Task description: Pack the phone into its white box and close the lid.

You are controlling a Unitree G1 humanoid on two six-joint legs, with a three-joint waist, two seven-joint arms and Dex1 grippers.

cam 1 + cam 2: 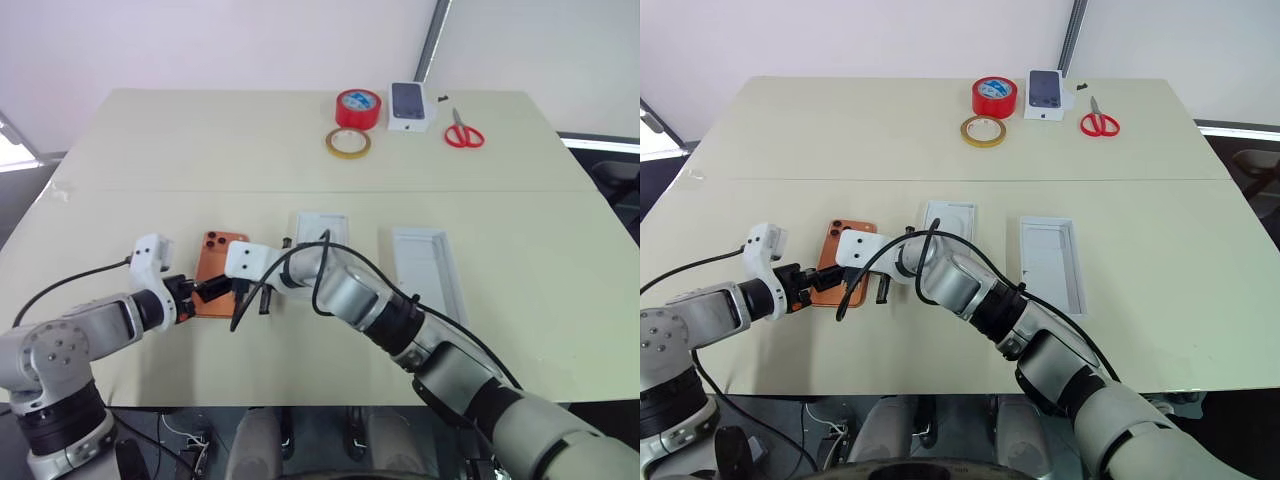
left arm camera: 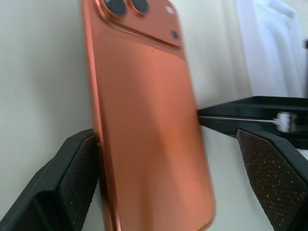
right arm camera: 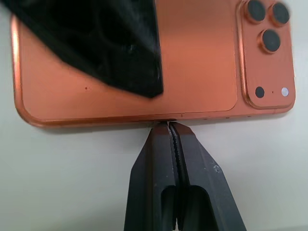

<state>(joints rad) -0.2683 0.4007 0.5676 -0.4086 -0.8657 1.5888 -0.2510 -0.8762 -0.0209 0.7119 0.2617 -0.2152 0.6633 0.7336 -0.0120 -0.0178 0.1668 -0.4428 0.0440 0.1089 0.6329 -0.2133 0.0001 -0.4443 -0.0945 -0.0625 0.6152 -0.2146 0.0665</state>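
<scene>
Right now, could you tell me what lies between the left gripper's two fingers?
In the left wrist view, the orange phone lies between the open left gripper's fingers.

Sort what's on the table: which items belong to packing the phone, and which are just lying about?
Belongs to the job:
- phone, orange, camera side up, between the open left gripper's fingers
- right gripper, shut, tips at the phone's edge
- white box
- white insert

Just lying about:
- red tape roll
- yellow tape roll
- scissors
- small phone box
</scene>
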